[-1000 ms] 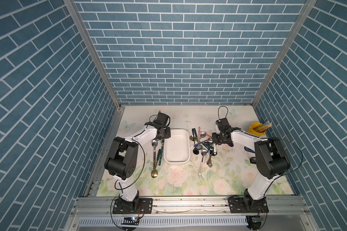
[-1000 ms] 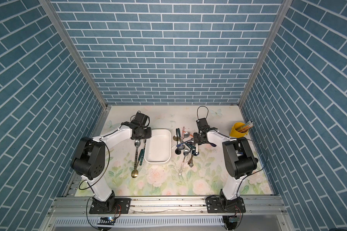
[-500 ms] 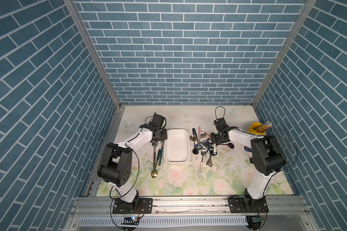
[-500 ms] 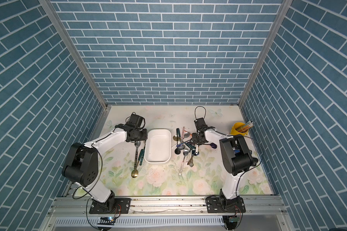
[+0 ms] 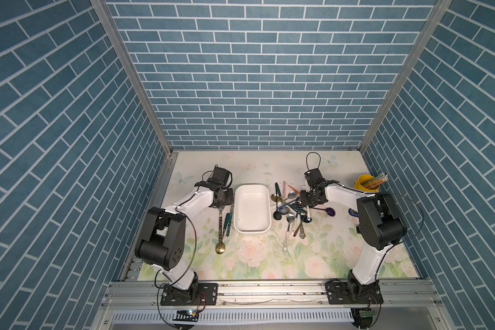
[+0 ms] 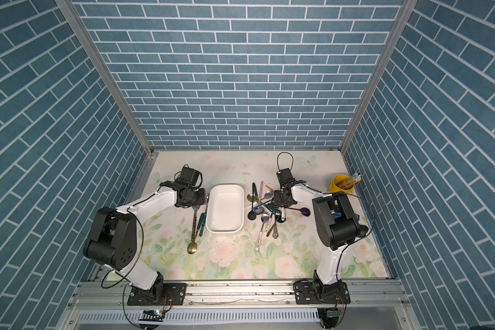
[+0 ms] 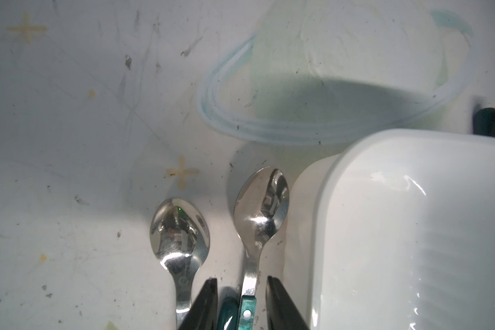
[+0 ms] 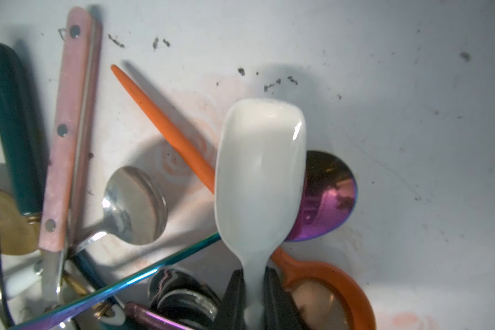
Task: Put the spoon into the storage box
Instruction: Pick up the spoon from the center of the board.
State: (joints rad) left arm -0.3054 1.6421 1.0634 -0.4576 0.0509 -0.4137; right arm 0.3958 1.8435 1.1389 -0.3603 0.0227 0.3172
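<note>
The white storage box lies empty between my arms; one corner shows in the left wrist view. My left gripper is low beside the box's left wall. It is open, its jaws astride the neck of a green-handled steel spoon without touching it. A second steel spoon lies just outside the jaws. My right gripper is over the cutlery pile and shut on the neck of a white spoon, whose bowl points away.
A pile of spoons and cutlery lies right of the box, with an orange spoon, a purple spoon bowl and a pink-handled piece. A gold spoon lies left of the box. A yellow cup with pencils stands far right.
The right jaws have closed onto the white spoon's neck. The left arm has shifted slightly to the left, and its jaws stay the same width.
</note>
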